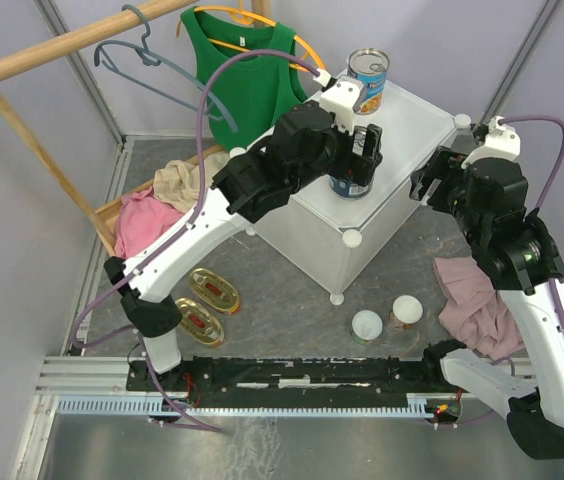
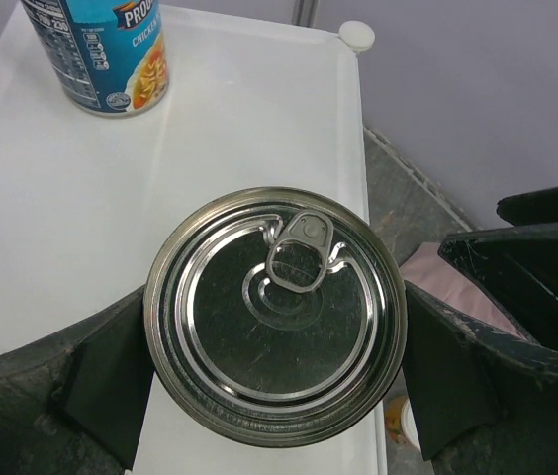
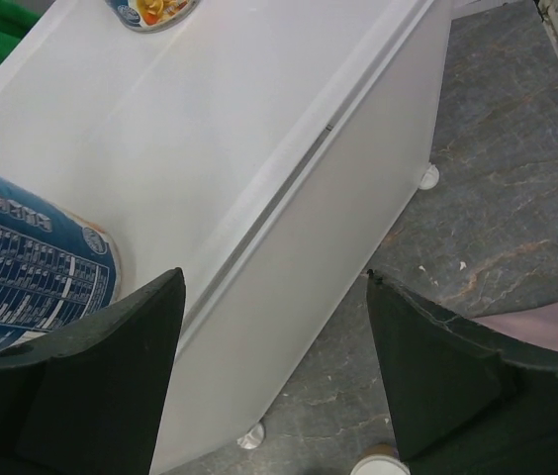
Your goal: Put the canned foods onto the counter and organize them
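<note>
A tall steel can with a blue label [image 2: 274,317] is held in the air above the white counter [image 1: 417,120]. My left gripper [image 1: 354,160] is shut on it, one finger pressed against each side. A second blue-label can [image 1: 369,80] stands at the counter's back corner. My right gripper [image 1: 432,180] hangs open and empty beside the counter's right edge. Its wrist view shows the held can's label [image 3: 22,277] and the counter's side wall [image 3: 289,247]. On the floor lie two white-lidded cans [image 1: 367,325] [image 1: 408,310] and two oval gold tins [image 1: 214,291] [image 1: 198,322].
A wooden rack [image 1: 32,60] with a green tank top [image 1: 242,75] and hangers stands at the back left. Pink and beige clothes [image 1: 147,215] lie in its tray. A pink cloth [image 1: 477,300] lies on the floor under my right arm.
</note>
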`<move>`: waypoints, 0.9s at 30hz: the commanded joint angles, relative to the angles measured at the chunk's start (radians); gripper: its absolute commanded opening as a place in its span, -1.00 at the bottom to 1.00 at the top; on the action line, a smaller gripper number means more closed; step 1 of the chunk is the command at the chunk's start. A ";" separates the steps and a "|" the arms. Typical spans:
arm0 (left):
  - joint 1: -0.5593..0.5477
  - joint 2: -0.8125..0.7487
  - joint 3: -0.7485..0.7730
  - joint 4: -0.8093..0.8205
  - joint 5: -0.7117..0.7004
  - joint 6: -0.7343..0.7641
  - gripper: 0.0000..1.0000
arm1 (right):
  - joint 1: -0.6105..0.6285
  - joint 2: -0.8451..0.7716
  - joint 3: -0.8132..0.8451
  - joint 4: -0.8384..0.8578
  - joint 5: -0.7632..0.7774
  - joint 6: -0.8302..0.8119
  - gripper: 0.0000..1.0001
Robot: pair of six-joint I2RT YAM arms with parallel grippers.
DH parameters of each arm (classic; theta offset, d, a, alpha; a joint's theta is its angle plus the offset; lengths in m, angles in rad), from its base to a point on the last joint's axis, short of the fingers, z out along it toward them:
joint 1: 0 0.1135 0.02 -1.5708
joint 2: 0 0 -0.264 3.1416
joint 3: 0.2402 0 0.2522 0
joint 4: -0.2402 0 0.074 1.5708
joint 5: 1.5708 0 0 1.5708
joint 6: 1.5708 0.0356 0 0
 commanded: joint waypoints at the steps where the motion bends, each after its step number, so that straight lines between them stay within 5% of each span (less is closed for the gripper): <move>1: 0.055 0.003 0.109 0.222 0.131 -0.093 -0.95 | 0.004 -0.001 0.039 0.050 0.024 -0.037 0.67; 11: 0.114 0.089 0.172 0.259 0.242 -0.135 -0.95 | 0.005 -0.011 0.008 0.102 -0.066 -0.095 0.93; 27: 0.132 0.178 0.207 0.297 0.340 -0.132 -0.87 | 0.005 -0.072 -0.106 0.189 -0.176 -0.124 0.99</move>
